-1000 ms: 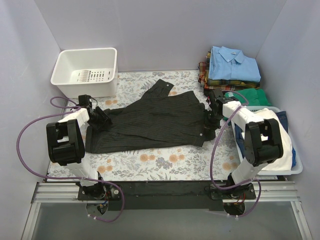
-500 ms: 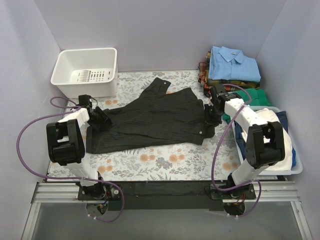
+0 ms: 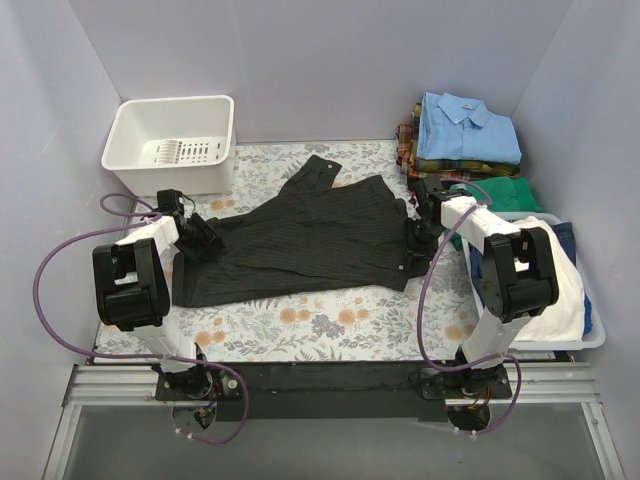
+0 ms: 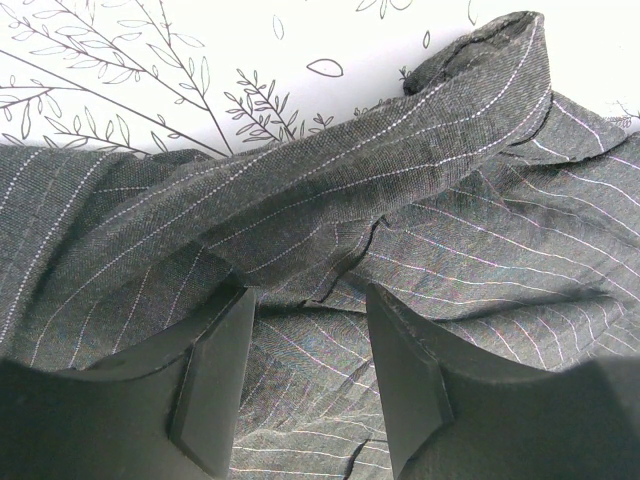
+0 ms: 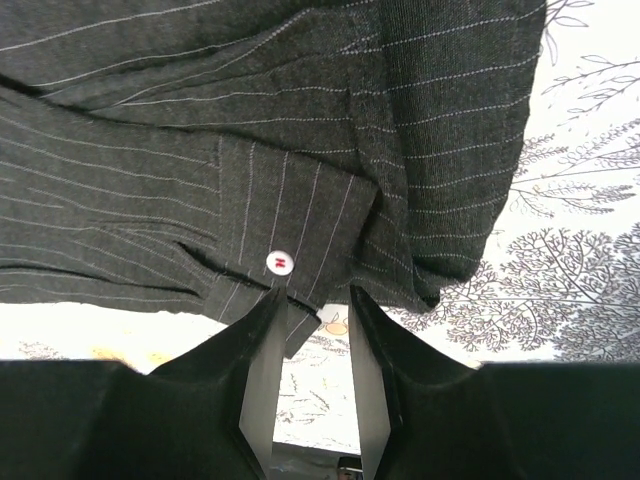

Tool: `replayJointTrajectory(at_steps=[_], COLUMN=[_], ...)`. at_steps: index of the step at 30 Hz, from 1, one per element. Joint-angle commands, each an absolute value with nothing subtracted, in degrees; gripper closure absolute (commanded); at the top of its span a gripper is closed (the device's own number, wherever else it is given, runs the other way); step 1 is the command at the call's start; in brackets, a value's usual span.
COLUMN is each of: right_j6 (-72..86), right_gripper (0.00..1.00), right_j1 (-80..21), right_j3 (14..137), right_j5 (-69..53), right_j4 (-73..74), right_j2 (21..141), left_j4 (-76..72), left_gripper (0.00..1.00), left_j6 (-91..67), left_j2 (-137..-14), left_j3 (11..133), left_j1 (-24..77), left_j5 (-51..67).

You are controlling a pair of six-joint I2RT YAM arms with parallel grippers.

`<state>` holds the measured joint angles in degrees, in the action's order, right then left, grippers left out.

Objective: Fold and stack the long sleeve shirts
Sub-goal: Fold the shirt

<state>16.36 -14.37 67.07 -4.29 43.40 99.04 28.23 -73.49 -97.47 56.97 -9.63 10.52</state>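
A black pinstriped long sleeve shirt (image 3: 300, 240) lies spread across the middle of the floral table. My left gripper (image 3: 212, 240) rests on its left end. In the left wrist view that gripper (image 4: 310, 300) stands open over flat cloth, and a raised fold (image 4: 330, 180) runs just beyond the tips. My right gripper (image 3: 413, 237) is at the shirt's right edge. In the right wrist view it (image 5: 312, 300) is open and holds nothing. A cuff with a pale button (image 5: 280, 263) lies just past its left fingertip. Folded shirts, light blue (image 3: 468, 128) over plaid (image 3: 410, 152), are stacked at the back right.
A white basket (image 3: 172, 140) stands at the back left. A bin (image 3: 590, 335) on the right holds white and blue cloth, with a green garment (image 3: 505, 190) behind it. Walls close in on both sides and the back.
My right gripper has gone from shut to open and let go of the shirt's right edge, which now lies a little further left. The left arm has not moved.
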Motion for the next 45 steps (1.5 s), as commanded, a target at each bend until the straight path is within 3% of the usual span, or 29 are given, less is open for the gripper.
replayJointTrajectory(at_steps=[1, 18, 26, 29, 31, 37, 42, 45], right_j6=[16.3, 16.6, 17.1, 17.1, 17.2, 17.1, 17.2, 17.3], right_gripper=[0.60, 0.69, 0.92, 0.92, 0.83, 0.76, 0.76, 0.82], right_j1=[-14.5, -15.0, -15.6, -15.6, -15.9, -16.2, -16.7, -17.0], right_j3=[68.6, 69.6, 70.1, 70.4, 70.7, 71.2, 71.5, 71.3], right_j5=[-4.6, -5.5, -4.5, -3.5, -2.9, -1.5, -2.1, -1.9], right_j4=[42.9, 40.7, 40.7, 41.5, 42.2, 43.4, 43.6, 43.4], right_j2=[100.8, 101.9, 102.2, 102.0, 101.9, 101.0, 101.5, 102.2], left_j4=[29.7, 30.0, 30.0, 30.0, 30.0, 29.9, 29.8, 29.8], left_gripper=[0.51, 0.52, 0.52, 0.52, 0.52, 0.52, 0.52, 0.52], left_j6=[-72.8, -72.7, -72.6, -72.6, -72.6, -72.6, -72.7, -72.6], left_j2=[-98.3, -98.4, -98.6, -98.6, -98.8, -98.8, -98.8, -98.7], left_j3=[56.4, 56.7, 56.7, 56.6, 56.6, 56.5, 56.3, 56.3], left_j1=[-9.9, -9.9, -9.8, -9.9, -9.8, -9.8, -9.9, -9.9], left_j5=[7.6, 7.5, 7.4, 7.4, 7.4, 7.4, 7.5, 7.4])
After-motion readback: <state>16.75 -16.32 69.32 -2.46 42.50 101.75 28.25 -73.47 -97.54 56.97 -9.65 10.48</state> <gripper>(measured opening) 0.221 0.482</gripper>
